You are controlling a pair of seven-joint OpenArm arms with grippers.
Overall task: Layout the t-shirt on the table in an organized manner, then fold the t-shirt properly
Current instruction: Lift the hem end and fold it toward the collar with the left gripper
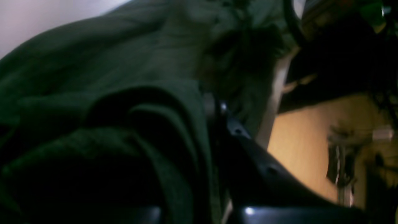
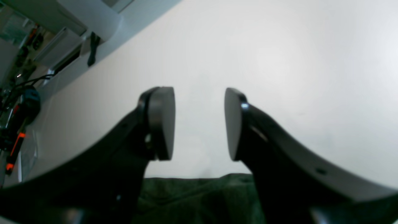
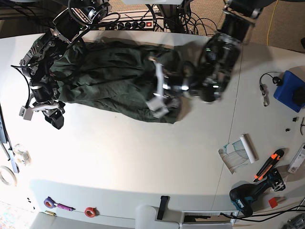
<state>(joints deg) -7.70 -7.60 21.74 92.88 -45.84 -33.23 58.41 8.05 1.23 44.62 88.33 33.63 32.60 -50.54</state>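
A dark green t-shirt [image 3: 109, 76] lies crumpled along the far side of the white table [image 3: 124, 157]. My left gripper [image 3: 159, 95] is at the shirt's right end and looks blurred in the base view. In the left wrist view bunched shirt cloth [image 1: 130, 102] presses against the one black finger [image 1: 252, 155] that shows and hides the other, so this gripper looks shut on cloth. My right gripper [image 2: 199, 124] stands open over bare table, with the shirt's edge [image 2: 199, 196] just behind its fingers. From above, the right gripper [image 3: 50, 117] sits off the shirt's near-left corner.
Tools lie on the table's right side: a blue box [image 3: 290, 90], a paper roll [image 3: 240, 152], an orange-handled cutter [image 3: 267, 164] and a drill [image 3: 252, 195]. Tape rolls [image 3: 7, 176] sit at the left edge. Cables [image 3: 133, 19] run behind the table.
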